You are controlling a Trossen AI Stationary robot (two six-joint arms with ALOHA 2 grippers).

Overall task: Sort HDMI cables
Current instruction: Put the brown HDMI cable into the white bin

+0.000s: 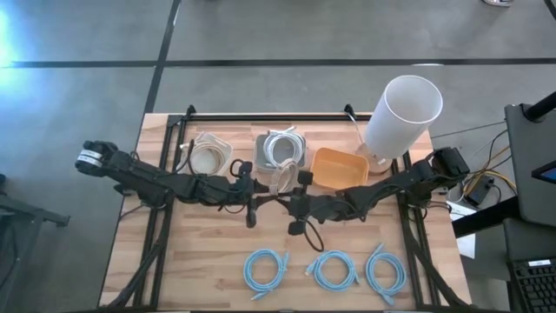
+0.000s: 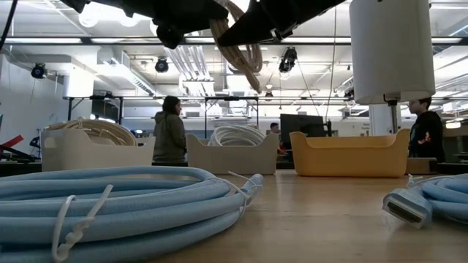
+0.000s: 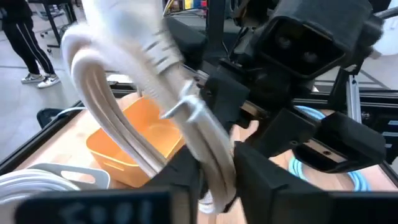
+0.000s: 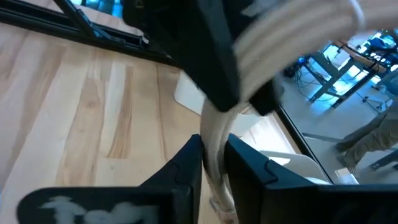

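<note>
Tan cable coil (image 1: 284, 178) up in air, middle of table, in front of bins. Left gripper (image 3: 214, 180) and right gripper (image 4: 214, 158) both pinching it, one each side. Coil light, bendy, loops flop. Best hold: across bunched loops, not plug end. Three blue coils (image 1: 265, 269) lie near edge. Tan bin (image 1: 207, 155), white bin (image 1: 280, 148), orange bin (image 1: 339, 168) far side.

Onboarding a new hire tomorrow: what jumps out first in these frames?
Both end effectors, left and right, meet over the table's middle, clamped on one pale coiled cable held in the air. Behind them stand three bins: a beige one with tan coils, a grey one with white coils, and an empty orange one. Three light blue coils line the wooden table's near edge.
</note>
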